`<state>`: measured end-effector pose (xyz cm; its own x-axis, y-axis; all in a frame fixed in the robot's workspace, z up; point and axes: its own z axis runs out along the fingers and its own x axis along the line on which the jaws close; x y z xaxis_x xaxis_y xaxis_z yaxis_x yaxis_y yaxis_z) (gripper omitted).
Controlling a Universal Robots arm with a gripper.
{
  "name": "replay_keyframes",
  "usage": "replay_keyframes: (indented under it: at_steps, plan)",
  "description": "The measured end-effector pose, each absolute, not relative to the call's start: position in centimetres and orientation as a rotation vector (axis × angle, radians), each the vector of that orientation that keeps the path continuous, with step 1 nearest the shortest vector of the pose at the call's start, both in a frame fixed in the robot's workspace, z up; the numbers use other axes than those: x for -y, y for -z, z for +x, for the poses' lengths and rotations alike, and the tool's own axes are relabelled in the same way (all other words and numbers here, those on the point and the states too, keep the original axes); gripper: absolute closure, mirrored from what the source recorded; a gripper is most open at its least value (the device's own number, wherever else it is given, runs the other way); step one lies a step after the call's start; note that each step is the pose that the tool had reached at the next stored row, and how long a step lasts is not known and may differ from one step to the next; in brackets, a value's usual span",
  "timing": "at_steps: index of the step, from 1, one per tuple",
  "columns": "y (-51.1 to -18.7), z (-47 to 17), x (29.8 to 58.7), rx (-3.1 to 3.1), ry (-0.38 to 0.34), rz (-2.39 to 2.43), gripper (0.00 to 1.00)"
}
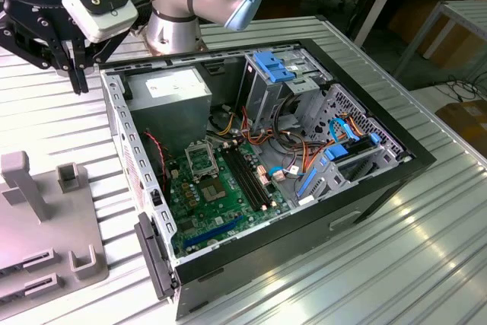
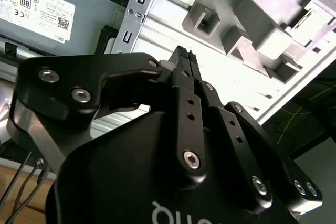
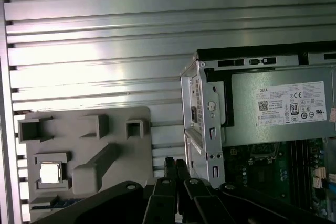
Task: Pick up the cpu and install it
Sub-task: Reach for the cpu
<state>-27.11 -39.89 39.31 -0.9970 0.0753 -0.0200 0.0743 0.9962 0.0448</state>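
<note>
Collision is looming as the main risk: the gripper [image 3: 176, 165], jaws clenched on nothing, is hanging just beside the grey fixture [image 3: 131, 153], on its side facing the computer case [image 3: 202, 124], while the cpu [image 3: 50, 173] is sitting in a fixture pocket; descending shut, it could be jarring the chip askew.

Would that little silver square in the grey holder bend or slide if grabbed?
The cpu looks flat and metal-topped, so probably stiff and light. Its shiny top may be slippery. Seated in a recess of the grey holder, it likely won't slide sideways.
</note>
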Motion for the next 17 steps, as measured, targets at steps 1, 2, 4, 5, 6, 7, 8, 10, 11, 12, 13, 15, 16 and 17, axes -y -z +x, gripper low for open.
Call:
replay_keyframes:
  at_steps: [1, 2, 4, 5, 6, 7, 8, 10, 11, 12, 13, 15, 16, 17]
  plan:
    - [-39.3, -27.2, 39.9, -3.117, -0.069, 0.117, 0.85]
    - [-39.3, -27.2, 39.9, -3.117, -0.069, 0.117, 0.85]
    - [-39.3, -27.4, 39.9, -3.117, -0.069, 0.117, 0.85]
    - [-39.3, -27.5, 39.9, -3.117, -0.069, 0.117, 0.85]
    - [-39.3, -27.6, 39.9, -3.117, -0.069, 0.117, 0.85]
    - [-39.3, -27.6, 39.9, -3.117, -0.069, 0.117, 0.85]
    - [-39.3, -27.7, 39.9, -3.117, -0.069, 0.117, 0.85]
    - [-39.3, -27.8, 39.9, -3.117, -0.069, 0.117, 0.85]
    - [-39.3, -27.9, 39.9, -3.117, -0.069, 0.117, 0.85]
    - [-39.3, -27.9, 39.9, -3.117, -0.069, 0.117, 0.85]
    - [-39.3, -28.0, 39.9, -3.118, -0.069, 0.117, 0.85]
    - [-39.3, -28.1, 39.9, -3.117, -0.069, 0.117, 0.85]
    - [-39.3, -28.2, 39.9, -3.118, -0.069, 0.117, 0.85]
    - [-39.3, -28.2, 39.9, -3.118, -0.069, 0.117, 0.85]
